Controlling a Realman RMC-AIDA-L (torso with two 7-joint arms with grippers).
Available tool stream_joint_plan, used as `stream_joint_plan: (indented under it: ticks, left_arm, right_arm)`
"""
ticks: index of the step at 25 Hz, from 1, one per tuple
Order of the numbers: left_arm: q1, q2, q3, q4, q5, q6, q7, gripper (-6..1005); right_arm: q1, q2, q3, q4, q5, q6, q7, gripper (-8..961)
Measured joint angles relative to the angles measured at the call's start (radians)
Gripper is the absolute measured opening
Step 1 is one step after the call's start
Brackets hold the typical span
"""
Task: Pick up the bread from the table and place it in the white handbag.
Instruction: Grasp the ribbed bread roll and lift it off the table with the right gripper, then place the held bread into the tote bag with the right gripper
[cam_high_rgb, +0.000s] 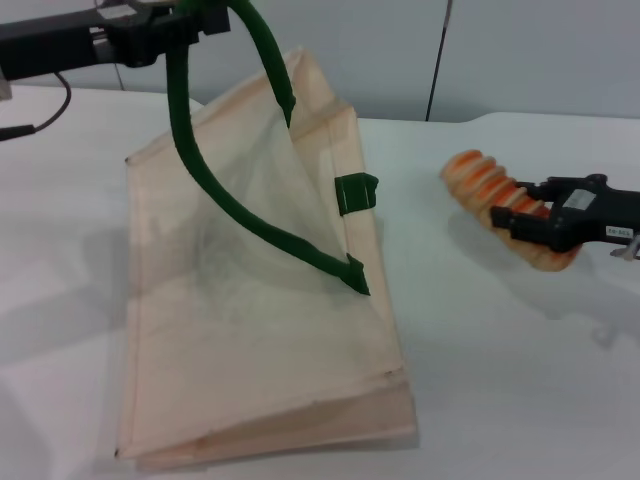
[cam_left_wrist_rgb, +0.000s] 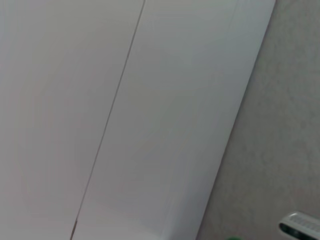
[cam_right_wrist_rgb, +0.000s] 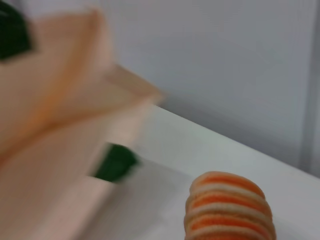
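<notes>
A white table (cam_high_rgb: 480, 340) stands before a pale wall. To the right of the white handbag (cam_high_rgb: 260, 340), the right gripper (cam_high_rgb: 520, 222) is clamped across the bread (cam_high_rgb: 482, 180), whose striped end points toward the bag. The left gripper (cam_high_rgb: 185, 22) pinches a dark green handle (cam_high_rgb: 215, 190), lifting the bag's mouth open.

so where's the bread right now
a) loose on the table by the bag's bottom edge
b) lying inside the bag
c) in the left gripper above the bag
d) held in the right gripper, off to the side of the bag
d: the right gripper is closed around the bread beside the bag, while the left gripper holds up a green handle.
</notes>
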Motion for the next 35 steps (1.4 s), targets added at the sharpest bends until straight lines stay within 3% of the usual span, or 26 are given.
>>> stream_joint_plan:
  ticks: [4,8,16,26,35]
  left_arm:
    - [-0.022,0.004,0.002,0.000,0.005,0.003,-0.003,128]
    - [-0.057,0.003,0.002,0.000,0.033,0.005,-0.004,128]
    - [-0.089,-0.008,0.002,0.002,0.064,0.002,-0.002,129]
    - [-0.100,-0.017,0.001,0.003,0.061,-0.001,0.003,128]
    - [-0.104,-0.021,0.001,0.003,0.058,-0.002,0.005,129]
  right_arm:
    - [0.015,-0.001,0.013,-0.024,0.000,0.166,-0.051,528]
    - [0.058,0.003,-0.009,-0.018,-0.010,0.190,-0.054,495]
    - [0.156,0.009,-0.100,0.057,-0.009,0.113,-0.059,431]
    - [0.267,0.016,-0.137,0.192,-0.005,0.060,-0.076,381]
    - [0.300,0.022,-0.132,0.275,0.016,-0.051,-0.078,318]
